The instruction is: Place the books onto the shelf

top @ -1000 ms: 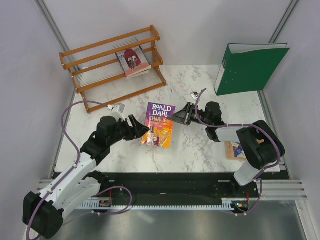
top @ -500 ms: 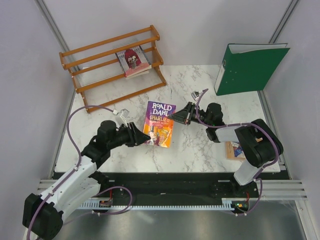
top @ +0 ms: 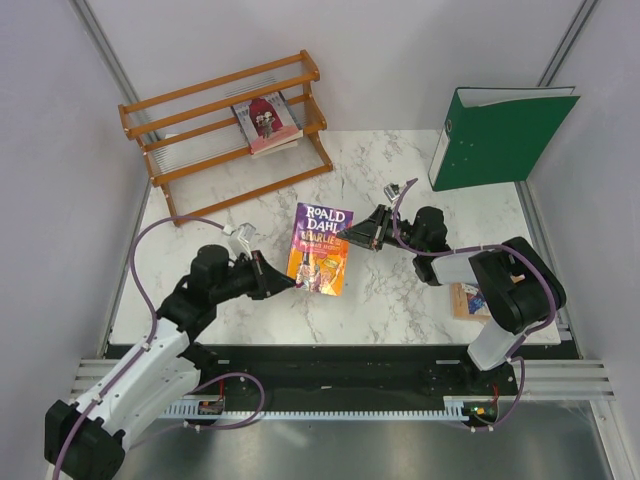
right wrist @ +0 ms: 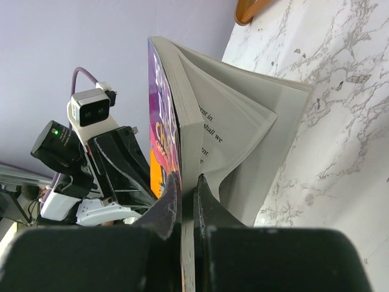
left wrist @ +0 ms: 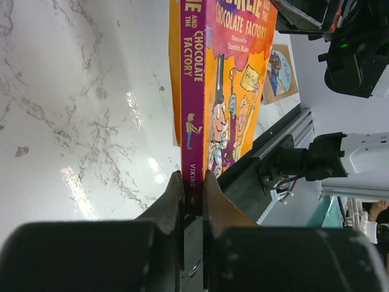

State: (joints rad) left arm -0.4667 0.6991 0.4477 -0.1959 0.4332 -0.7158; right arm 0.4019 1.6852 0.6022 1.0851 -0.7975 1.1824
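Left jaws now tight on book (top: 320,250) spine

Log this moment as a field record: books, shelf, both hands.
held book: yellow-purple Dahl paperback, gripped from both sides, mid-scene
left hand: shut on the lower end of the paperback's spine
right hand: shut on its front cover and a few pages; the remaining pages fan open
shelf: far left, one pink-maroon book on it
other book: orange-brown book, near right, partly hidden
green binder: upright, far right corner
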